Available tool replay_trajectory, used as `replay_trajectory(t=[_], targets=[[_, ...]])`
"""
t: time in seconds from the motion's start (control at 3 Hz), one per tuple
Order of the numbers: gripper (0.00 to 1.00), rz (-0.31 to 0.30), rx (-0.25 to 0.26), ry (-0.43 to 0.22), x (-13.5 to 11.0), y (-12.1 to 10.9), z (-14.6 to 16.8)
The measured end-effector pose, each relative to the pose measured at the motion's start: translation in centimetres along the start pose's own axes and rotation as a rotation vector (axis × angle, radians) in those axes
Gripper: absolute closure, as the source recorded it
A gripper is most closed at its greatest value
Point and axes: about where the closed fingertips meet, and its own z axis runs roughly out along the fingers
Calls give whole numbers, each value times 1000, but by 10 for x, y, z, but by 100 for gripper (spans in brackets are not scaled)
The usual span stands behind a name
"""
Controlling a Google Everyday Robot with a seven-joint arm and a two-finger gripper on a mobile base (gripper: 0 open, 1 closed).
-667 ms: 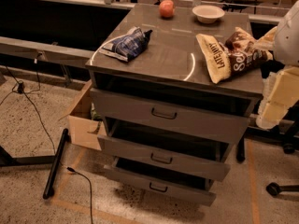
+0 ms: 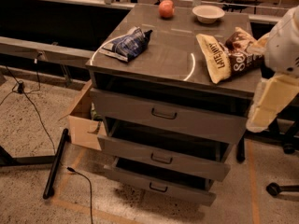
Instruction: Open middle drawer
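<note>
From my seat, the cabinet (image 2: pixel 100 76) fills the view left of the tool (image 2: pixel 262 112), which hangs by its right corner; it is released. The middle drawer (image 2: pixel 196 164) lies below and left of the tool, its long axis crosswise. The top drawer (image 2: pixel 201 120) is just beside the tool and in the way. Chip bags (image 2: pixel 219 55) sit on the worktop (image 2: pixel 173 55) left of the tool. The handle (image 2: pixel 161 158) is well apart.
</note>
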Motion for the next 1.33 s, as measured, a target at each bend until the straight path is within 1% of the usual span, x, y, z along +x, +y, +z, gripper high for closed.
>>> replay_trajectory(t=[0.33,0.67,1.0,1.33], targets=[[0,-19,-15,-50,-15,22,54],[0,-33,-75,-130,-26,52,134],[0,-37,-124,-201,-35,83,199],[0,-30,-193,-211,-41,111,279]])
